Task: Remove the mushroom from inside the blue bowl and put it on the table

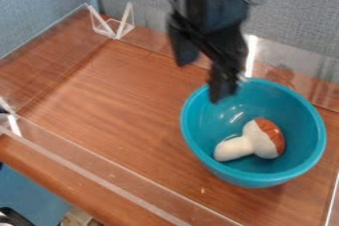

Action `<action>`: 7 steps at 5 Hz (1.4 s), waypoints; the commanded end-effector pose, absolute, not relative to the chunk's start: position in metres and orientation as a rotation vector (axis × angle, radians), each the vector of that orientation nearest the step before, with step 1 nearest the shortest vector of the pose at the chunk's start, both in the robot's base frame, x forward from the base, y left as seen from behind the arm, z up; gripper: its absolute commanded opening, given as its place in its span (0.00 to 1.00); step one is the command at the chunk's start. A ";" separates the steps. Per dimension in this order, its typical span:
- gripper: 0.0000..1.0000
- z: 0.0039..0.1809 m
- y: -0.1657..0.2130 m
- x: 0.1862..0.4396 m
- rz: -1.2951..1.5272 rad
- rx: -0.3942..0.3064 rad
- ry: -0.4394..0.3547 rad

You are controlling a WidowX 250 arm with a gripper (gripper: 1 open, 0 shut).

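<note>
while the black claw (pixel 207 89) hangs wide open and holding nothing over the teal plastic bowl (pixel 201 147), white-stemmed orange-brown toy mushroom (pixel 249 143) lies inside; grasp, lift, table placement all left.

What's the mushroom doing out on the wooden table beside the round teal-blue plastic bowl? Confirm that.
Wrong place: the camera view shows the small toy mushroom with cream-white stem and orange-brown cap lying inside the round teal-blue plastic bowl, which does stand on the wooden table.
</note>
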State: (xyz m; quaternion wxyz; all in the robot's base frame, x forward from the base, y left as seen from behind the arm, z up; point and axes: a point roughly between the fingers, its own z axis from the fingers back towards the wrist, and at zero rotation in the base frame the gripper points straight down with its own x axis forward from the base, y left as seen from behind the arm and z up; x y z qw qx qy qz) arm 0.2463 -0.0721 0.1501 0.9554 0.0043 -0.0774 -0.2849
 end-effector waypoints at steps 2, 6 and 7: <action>1.00 0.113 -0.127 0.250 -0.813 -0.028 -0.153; 1.00 0.061 -0.125 0.256 -0.805 -0.037 -0.062; 1.00 0.059 -0.115 0.259 -0.785 -0.023 -0.051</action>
